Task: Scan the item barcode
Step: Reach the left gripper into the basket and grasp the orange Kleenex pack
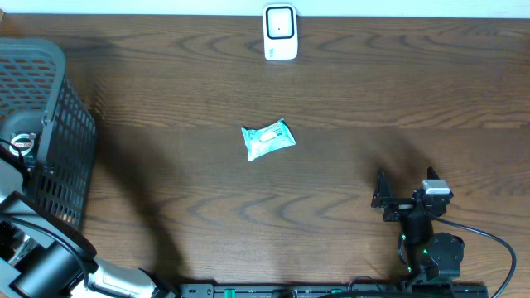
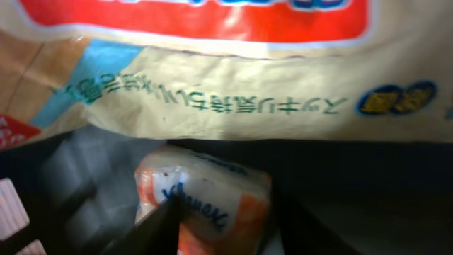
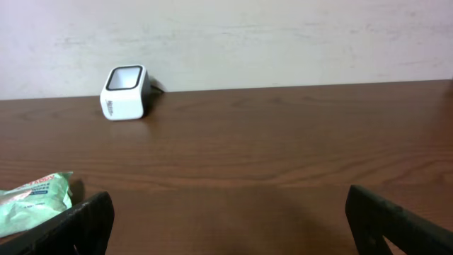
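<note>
My left gripper (image 2: 226, 216) is down inside the black basket (image 1: 50, 124), hidden in the overhead view. Its dark fingers (image 2: 159, 227) stand either side of a small orange-and-white Kleenex tissue pack (image 2: 212, 195), still closing on it. A large tan bag (image 2: 233, 92) with a red band and printed text lies just beyond it. The white barcode scanner (image 1: 280, 33) stands at the table's far edge, also seen from the right wrist as the scanner (image 3: 124, 92). My right gripper (image 1: 383, 199) is raised at the front right, open and empty (image 3: 230, 227).
A green-and-white wipes pack (image 1: 267, 139) lies flat mid-table, its end showing at the left as the wipes pack (image 3: 32, 202). The left arm (image 1: 41, 257) reaches into the basket from the front left corner. A black cable (image 1: 497, 248) loops by the right arm's base.
</note>
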Motion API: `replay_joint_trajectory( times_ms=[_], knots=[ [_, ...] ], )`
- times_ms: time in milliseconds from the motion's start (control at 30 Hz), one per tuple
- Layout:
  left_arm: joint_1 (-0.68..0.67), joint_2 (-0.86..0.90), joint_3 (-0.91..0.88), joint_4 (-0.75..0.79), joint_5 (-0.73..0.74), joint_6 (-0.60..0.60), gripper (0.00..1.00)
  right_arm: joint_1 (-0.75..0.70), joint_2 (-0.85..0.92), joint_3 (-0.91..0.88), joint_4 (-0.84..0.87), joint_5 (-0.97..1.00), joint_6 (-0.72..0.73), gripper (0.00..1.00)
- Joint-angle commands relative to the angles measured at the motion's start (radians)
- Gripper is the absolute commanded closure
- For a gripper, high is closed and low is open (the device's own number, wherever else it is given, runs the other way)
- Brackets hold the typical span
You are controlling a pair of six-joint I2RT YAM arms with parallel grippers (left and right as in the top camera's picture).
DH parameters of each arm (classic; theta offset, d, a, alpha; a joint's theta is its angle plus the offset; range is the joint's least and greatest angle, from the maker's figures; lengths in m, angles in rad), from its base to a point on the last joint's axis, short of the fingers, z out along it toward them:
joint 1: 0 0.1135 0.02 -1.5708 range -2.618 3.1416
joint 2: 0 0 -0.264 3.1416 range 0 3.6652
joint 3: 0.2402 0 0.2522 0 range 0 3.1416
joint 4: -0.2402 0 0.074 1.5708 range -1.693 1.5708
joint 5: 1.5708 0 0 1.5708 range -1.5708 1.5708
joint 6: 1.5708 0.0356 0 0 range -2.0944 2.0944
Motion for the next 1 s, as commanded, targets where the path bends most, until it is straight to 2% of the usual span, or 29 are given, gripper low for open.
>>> replay_joint_trajectory(
  times_ms=[0, 233, 300, 567, 800, 967],
  knots=[
    [0.0, 0.032, -0.006, 0.0, -0.013, -0.004, 0.67, -0.005, 0.0, -0.002, -0.004, -0.002, -0.009, 0.01],
    [0.0, 0.081, -0.006, 0.006, -0.008, -0.003, 0.68, -0.005, 0.0, -0.002, -0.004, -0.002, -0.009, 0.01],
    [0.0, 0.083, -0.006, 0.003, -0.001, -0.003, 0.92, -0.005, 0.0, -0.002, -0.004, -0.002, -0.009, 0.01],
    [0.0, -0.027, 0.062, -0.023, 0.098, -0.004, 0.93, -0.005, 0.0, -0.002, -0.004, -0.002, -0.009, 0.01],
    [0.0, -0.297, 0.116, 0.031, 0.134, -0.008, 0.93, -0.005, 0.0, -0.002, -0.004, -0.002, -0.009, 0.01],
    [-0.002, -0.529, 0.118, 0.151, 0.163, -0.079, 0.93, -0.005, 0.0, -0.002, -0.004, -0.002, -0.009, 0.01]
  ],
)
